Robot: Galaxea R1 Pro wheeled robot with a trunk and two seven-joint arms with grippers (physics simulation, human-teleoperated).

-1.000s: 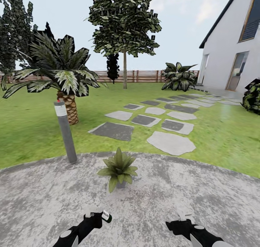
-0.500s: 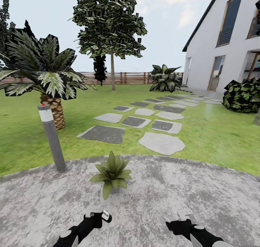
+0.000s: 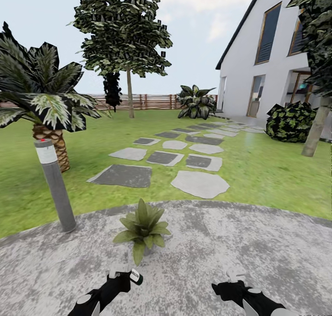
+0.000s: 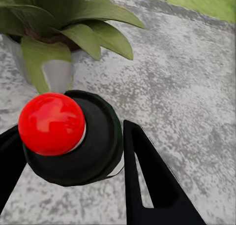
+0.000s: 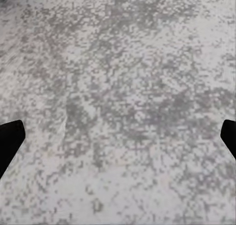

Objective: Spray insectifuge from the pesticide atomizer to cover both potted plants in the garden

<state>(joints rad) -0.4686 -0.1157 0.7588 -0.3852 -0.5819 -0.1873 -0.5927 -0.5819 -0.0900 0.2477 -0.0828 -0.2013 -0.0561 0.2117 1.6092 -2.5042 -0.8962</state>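
Head view gives you 1 potted plant (image 3: 142, 229) on the patio (image 3: 240, 247); your left gripper (image 3: 123, 276) pinches the pesticide atomizer (image 4: 69, 136) just before it, your right gripper (image 3: 236, 276) spread, its fingers cut off.

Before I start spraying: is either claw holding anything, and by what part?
The left claw grips the dark-green, red-topped pesticide atomizer bottle around its body, just below the top. The right claw is open, holding nothing.
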